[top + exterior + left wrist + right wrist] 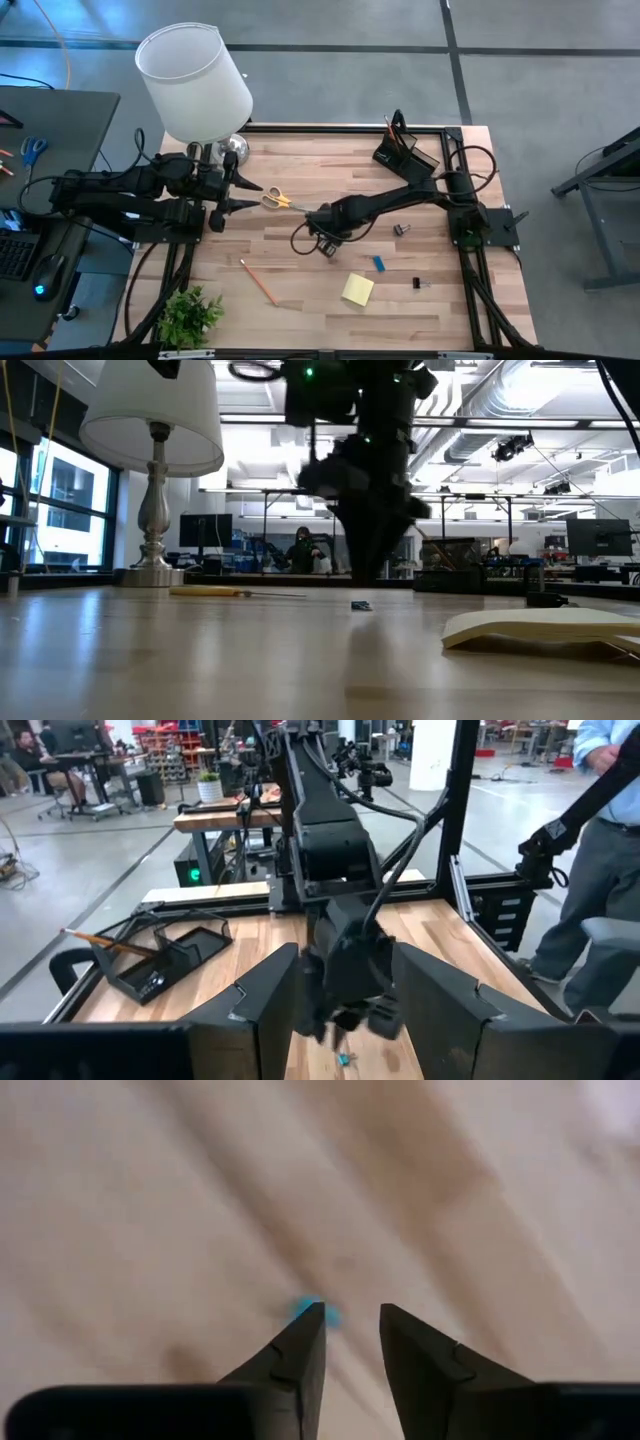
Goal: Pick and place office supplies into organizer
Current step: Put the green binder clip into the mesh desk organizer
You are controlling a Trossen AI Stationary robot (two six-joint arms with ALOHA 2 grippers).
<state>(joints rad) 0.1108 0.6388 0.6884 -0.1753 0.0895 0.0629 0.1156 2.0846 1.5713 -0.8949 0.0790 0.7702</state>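
Observation:
My right gripper (325, 243) points down over the table's middle, its fingers (300, 1345) a narrow gap apart with nothing between them. A small blue piece (328, 1316) lies on the wood just under its tips (360, 605). Yellow-handled scissors (277, 200) lie flat in front of my left gripper (240, 195), which hovers open at the table's left. An orange pencil (258, 282), a yellow sticky-note pad (357, 289), a blue eraser (379, 263) and two black clips (401, 230) (420, 284) lie on the table. The black organizer (405, 152) stands at the far right with pencils in it.
A white lamp (195, 80) stands at the far left corner and a small green plant (190, 315) at the near left edge. A black frame rims the table (350, 128). A person (600, 870) stands beyond the table's right side.

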